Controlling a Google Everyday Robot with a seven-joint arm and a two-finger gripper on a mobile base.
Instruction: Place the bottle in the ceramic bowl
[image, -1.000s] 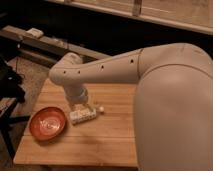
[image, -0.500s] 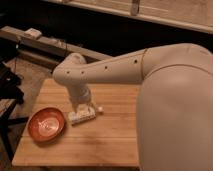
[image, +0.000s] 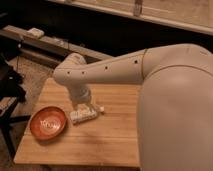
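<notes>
Gripper (image: 85, 106) points straight down at the wooden table (image: 107, 142), just right of the board's middle line from left. Its jaws stand partly open, and they clamp nothing. The bottle (image: 82, 116) lies on its side on the wood directly beneath, white body to the left and rounded cap (image: 101, 109) to the upper right. Whether the gripper touches the bottle cannot be told, since the two pale shapes run together there.

Above the gripper a short wrist (image: 80, 93) rises vertically to a rounded elbow joint (image: 69, 75). From that joint the long white arm (image: 112, 70) stretches almost level to the right, climbing slightly, with a row of small dark dots along its side. It ends in the robot's bulky white body (image: 175, 110), which fills the right side of the view and is cut off by the right and bottom edges.

The ceramic bowl (image: 35, 125) sits just left of the bottle, near the table's front left corner, orange-red with a pale mark in its centre; nothing lies in it. The body hides the table's right end. Behind the table a long dark ledge (image: 55, 45) runs across, carrying a small pale object (image: 35, 32) too faint to name.
</notes>
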